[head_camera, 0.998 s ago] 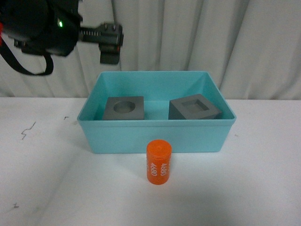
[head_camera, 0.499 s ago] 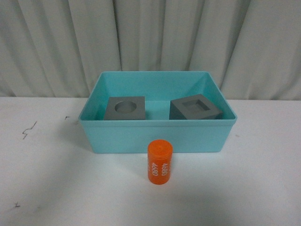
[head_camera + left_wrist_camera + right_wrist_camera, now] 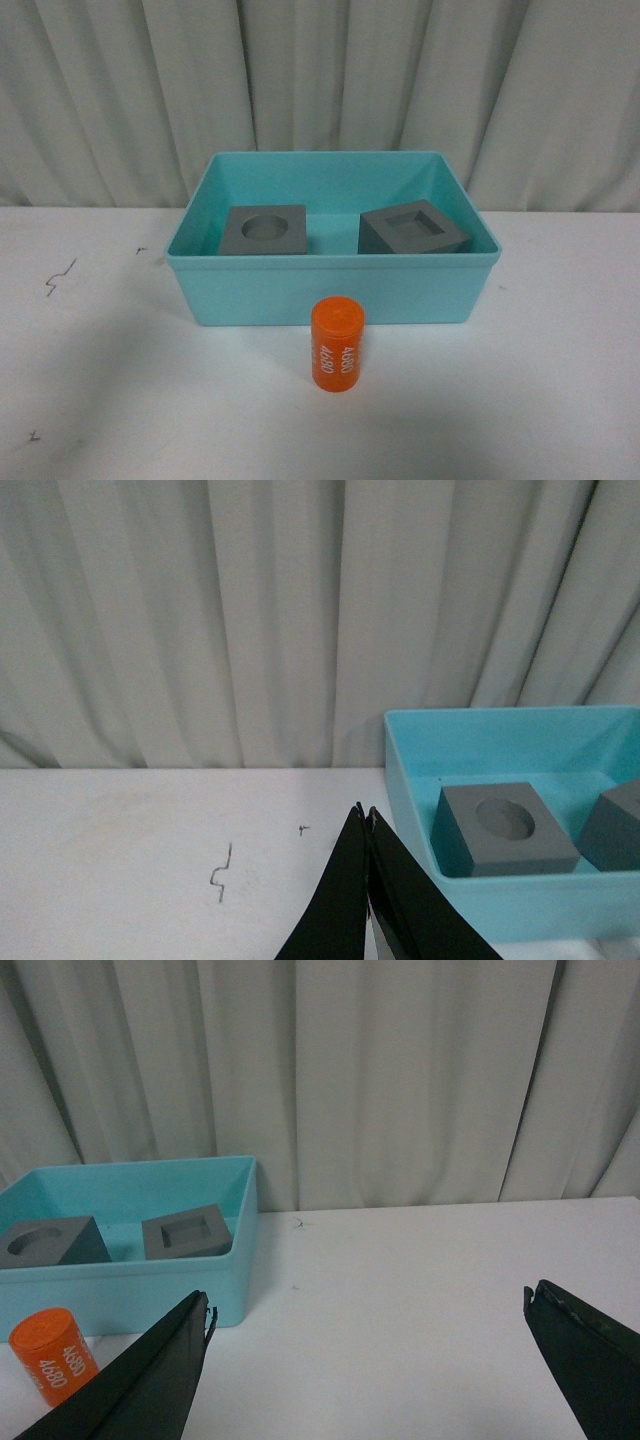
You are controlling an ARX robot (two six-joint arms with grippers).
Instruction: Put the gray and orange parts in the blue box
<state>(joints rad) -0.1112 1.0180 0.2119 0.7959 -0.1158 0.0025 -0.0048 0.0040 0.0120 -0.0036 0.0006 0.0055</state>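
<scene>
A white table is carrying the box toward its far edge, with the cylinder standing upright just nearer

Gray cubes, orange cylinder, turquoise box

- This looks like a lab-style test bench set up for robot trials, not a home, kitchen or shop.
- A pale, pleated curtain fills the whole background in all three views, like a neutral backdrop.
- The work surface is a plain white table, bare-topped, with a few small dark marks on it.
- The objects on it read as test pieces rather than everyday goods: a blue box holding a round-recess cube and a square-recess cube, both matte gray, and an orange cylinder printed "4680" standing just in front.
</scene>
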